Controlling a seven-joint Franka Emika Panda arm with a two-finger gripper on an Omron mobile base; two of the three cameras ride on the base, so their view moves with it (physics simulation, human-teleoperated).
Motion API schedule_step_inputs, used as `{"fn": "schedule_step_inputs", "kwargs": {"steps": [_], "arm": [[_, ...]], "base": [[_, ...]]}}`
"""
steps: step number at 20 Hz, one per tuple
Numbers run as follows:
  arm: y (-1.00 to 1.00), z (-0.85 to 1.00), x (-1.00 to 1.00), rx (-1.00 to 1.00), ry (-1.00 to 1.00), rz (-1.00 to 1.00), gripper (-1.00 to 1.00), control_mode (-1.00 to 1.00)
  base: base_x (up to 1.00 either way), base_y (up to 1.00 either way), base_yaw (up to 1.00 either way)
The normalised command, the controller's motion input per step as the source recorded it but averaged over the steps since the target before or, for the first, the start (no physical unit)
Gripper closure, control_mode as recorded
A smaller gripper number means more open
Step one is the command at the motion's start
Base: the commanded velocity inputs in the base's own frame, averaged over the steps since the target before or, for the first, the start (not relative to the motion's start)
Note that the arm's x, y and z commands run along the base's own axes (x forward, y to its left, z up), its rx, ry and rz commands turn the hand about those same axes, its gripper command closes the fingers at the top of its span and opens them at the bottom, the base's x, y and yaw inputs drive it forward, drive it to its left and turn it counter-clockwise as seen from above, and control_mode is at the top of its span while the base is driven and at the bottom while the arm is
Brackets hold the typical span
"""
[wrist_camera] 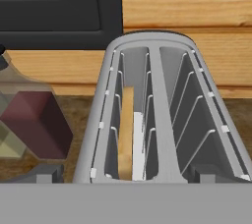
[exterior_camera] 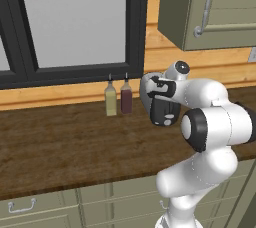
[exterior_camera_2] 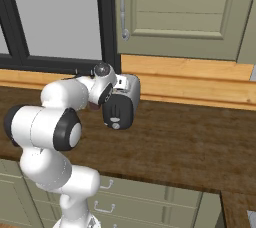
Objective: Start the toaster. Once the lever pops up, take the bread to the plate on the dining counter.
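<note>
A smooth white robot arm (exterior_camera: 210, 137) with glossy rounded segments and dark joint bands rises in front of a long worktop (exterior_camera: 60, 147) of dark brown wood grain. Below the worktop's edge run grey-green drawer fronts (exterior_camera_2: 140, 199) with small curved metal handles.

The arm bends forward so that its hand hangs directly above a toaster (wrist_camera: 157, 115). The gripper (wrist_camera: 125, 179) looks forward and down into it at a slant, with its dark finger tips (wrist_camera: 44, 175) far apart at the lower corners of the hand view, so the jaws stand wide open and hold nothing.

The toaster is a brushed silver metal body with rounded ends, a dark end panel (exterior_camera_2: 119, 112) and two long narrow slots lined with thin wire guides. The bread (wrist_camera: 126, 134), a flat light tan slice seen edge-on, stands upright in the left-hand slot as the hand view shows it; the other slot holds nothing.

Just beside the toaster stand two square-shouldered glass bottles, one pale olive (exterior_camera: 110, 99) and one dark maroon (exterior_camera: 126, 97), close against a warm orange plank wall (exterior_camera_2: 200, 84). Above it are a black-framed window (exterior_camera: 75, 22) with flat grey panes and a grey-green panelled cupboard (exterior_camera_2: 175, 7) with a curved metal handle.
</note>
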Motion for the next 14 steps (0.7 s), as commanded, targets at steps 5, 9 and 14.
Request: {"fn": "schedule_step_inputs", "kwargs": {"steps": [5,9,14], "arm": [[0.0,0.0,0.0,0.0,0.0,0.0,-1.0,-1.0],[0.0,0.0,0.0,0.0,0.0,0.0,-1.0,-1.0],[0.0,0.0,0.0,0.0,0.0,0.0,-1.0,-1.0]], "base": [[0.0,0.0,0.0],[0.0,0.0,0.0],[0.0,0.0,0.0]]}}
